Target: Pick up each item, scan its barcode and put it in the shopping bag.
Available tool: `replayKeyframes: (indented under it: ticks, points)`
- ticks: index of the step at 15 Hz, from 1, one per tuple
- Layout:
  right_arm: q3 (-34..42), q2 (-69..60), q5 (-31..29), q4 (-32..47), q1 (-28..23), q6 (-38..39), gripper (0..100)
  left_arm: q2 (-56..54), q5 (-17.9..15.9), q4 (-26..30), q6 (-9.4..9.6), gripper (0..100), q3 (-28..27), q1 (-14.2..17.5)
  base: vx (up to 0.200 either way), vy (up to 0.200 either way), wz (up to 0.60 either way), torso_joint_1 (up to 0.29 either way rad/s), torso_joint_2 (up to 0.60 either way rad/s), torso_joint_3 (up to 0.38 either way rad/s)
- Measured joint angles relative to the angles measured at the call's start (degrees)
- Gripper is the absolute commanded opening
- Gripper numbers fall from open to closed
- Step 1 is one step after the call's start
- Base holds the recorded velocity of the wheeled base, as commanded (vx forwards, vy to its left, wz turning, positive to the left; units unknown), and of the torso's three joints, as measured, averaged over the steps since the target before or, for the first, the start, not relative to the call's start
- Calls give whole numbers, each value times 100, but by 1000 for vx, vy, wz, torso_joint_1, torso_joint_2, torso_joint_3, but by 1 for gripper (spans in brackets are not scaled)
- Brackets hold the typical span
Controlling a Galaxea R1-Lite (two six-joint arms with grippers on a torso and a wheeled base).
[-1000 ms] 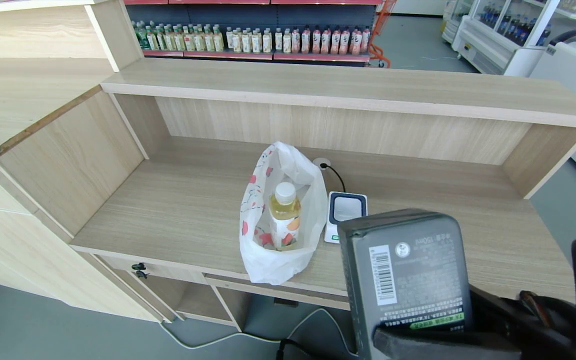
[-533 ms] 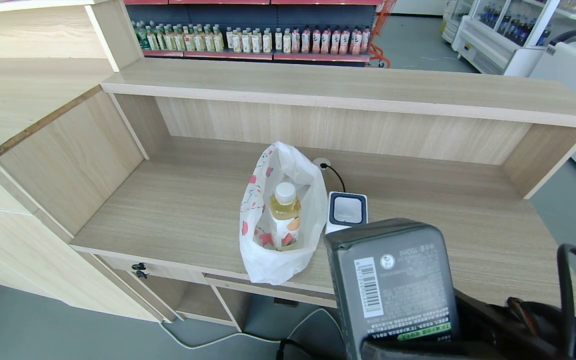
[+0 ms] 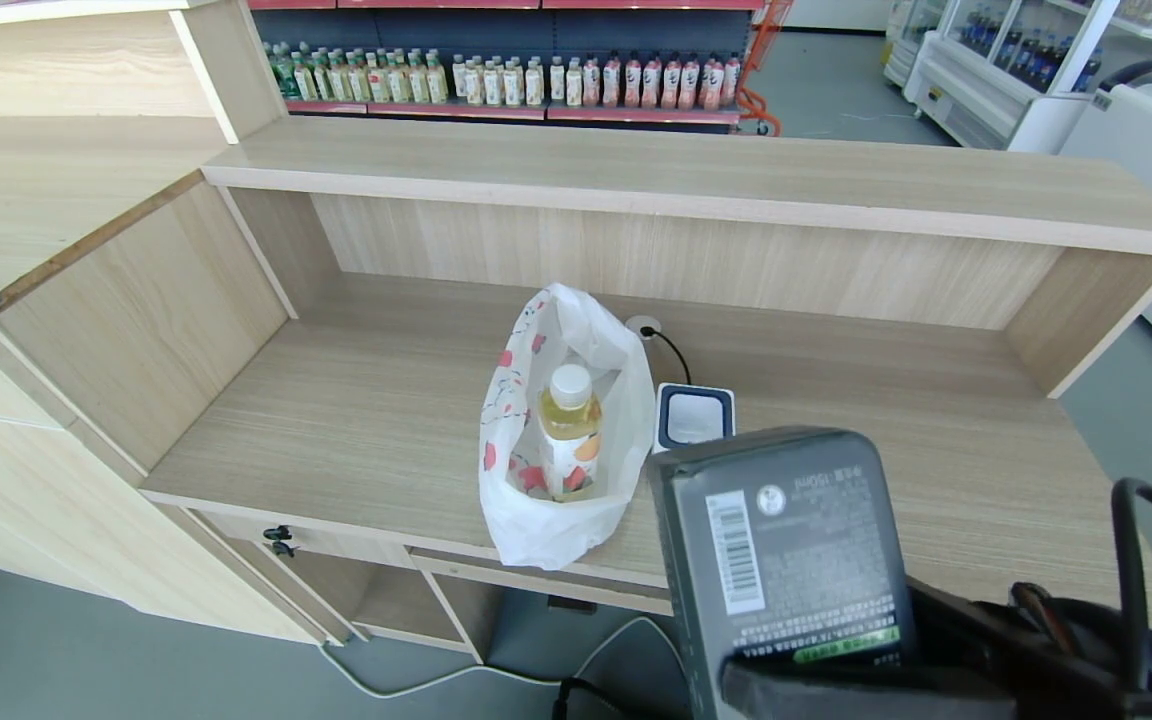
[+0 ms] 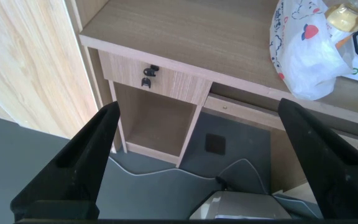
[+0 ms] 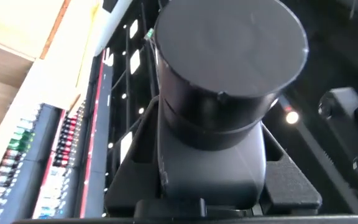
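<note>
My right gripper (image 3: 866,685) is shut on a dark grey flat bottle (image 3: 781,550), held upside down over the counter's front edge with its white barcode label (image 3: 734,550) facing the head camera. In the right wrist view the bottle's round dark cap (image 5: 229,56) shows between the fingers (image 5: 135,162). The bottle hides the near edge of the white scanner (image 3: 694,418). Left of the scanner stands the open white shopping bag (image 3: 536,520) with a yellow drink bottle (image 3: 570,425) inside. My left gripper (image 4: 199,109) hangs open in front of the counter, holding nothing.
The wooden counter (image 3: 356,420) has a raised back shelf (image 3: 696,180) and side walls. A black cable (image 3: 676,352) runs from the scanner to a hole behind it. Under the counter are a locked drawer (image 4: 148,74) and an open cubby (image 4: 157,124).
The right gripper has carried the dark bottle a little to the left, nearer the bag, so it now covers more of the scanner. Bag and drink bottle are unmoved.
</note>
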Motion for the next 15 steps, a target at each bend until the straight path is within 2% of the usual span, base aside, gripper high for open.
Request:
replayKeyframes:
  ticks: [1,2,3,5,6,7,9,11,12,13,15]
  points:
    - [-163,-5,-191,-6,-20,402,0,0,0,0,0,100,0,0,0,0,0,0,0,0]
    - [-290,-43,-711,-11,-72,958,0,0,0,0,2,100,0,0,0,0,0,0,0,0]
    - [-332,-96,-1592,-12,-130,1563,0,0,-2,0,0,100,0,0,0,0,0,0,0,0]
    - [-290,-276,-4718,-4,-243,3495,0,0,0,0,0,100,0,0,0,0,0,0,0,0]
    - [-249,-363,-5973,73,-293,4831,0,0,0,-2,0,100,0,0,0,0,0,0,0,0]
    - [-207,-451,-6877,311,-373,6334,0,0,0,0,0,100,0,0,0,0,0,0,0,0]
    - [-163,-645,-8171,1420,-662,8460,0,0,0,0,0,100,0,0,0,0,0,0,0,0]
    - [-286,-1041,-8749,3456,-1100,9717,0,0,0,0,0,100,0,0,0,0,0,0,0,0]
    - [-417,-1242,-8700,4368,-1326,10525,0,0,0,0,0,100,0,0,0,0,0,0,0,0]
    - [-606,-1436,-8204,5176,-1565,11409,0,0,0,0,0,100,0,0,0,0,0,0,0,0]
    - [-979,-1710,-6688,5898,-2104,12181,0,0,0,0,0,100,0,0,0,0,0,0,0,0]
